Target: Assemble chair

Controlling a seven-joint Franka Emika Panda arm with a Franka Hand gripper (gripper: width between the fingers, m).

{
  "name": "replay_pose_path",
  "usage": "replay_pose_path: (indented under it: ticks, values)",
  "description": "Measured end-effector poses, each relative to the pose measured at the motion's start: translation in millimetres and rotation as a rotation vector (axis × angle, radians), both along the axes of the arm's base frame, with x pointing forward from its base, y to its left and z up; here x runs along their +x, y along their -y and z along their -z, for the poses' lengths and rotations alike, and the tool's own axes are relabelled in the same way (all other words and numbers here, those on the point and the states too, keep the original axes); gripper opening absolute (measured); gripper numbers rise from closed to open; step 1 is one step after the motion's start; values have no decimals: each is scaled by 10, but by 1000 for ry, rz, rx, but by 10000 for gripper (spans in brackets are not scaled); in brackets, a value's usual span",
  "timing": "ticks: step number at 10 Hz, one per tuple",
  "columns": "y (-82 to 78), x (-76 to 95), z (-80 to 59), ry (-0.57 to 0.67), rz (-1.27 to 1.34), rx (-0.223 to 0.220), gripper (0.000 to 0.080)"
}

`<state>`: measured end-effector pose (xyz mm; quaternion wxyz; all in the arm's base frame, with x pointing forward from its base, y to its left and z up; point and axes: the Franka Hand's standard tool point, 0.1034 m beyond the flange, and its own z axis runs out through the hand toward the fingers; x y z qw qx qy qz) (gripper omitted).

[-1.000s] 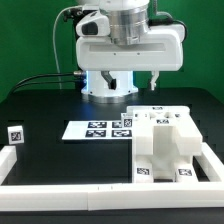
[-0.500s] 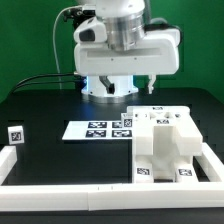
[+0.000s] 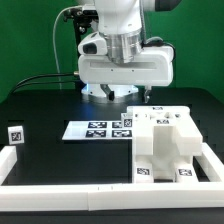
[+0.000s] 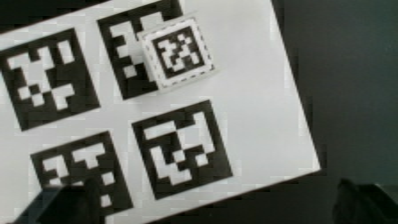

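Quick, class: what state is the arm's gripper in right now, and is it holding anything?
Gripper: open, holding nothing.

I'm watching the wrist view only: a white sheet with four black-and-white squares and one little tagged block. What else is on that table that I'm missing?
Observer: A blocky white chair, some parts already joined, stands beside the marker board, toward the exterior view's right.
Operator: Any loose bits lying about?
Observer: One small tagged piece stands alone at the exterior view's left, by the white border rail.
Operator: And where is the arm itself?
Observer: Its tool hangs in the air above the marker board, touching no part.
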<state>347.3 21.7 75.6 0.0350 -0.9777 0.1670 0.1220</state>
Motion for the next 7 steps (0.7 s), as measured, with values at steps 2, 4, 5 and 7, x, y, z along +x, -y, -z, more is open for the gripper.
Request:
replay_pose_path:
  ticks: [2,4,5,7]
  values:
    - [-43,-154,140,10,5,17,649]
    - [-79,-318,273,3,3,8,649]
    - [-63,-341,317,2,4,5,649]
    - [-40,-370,400,-2,7,-9,649]
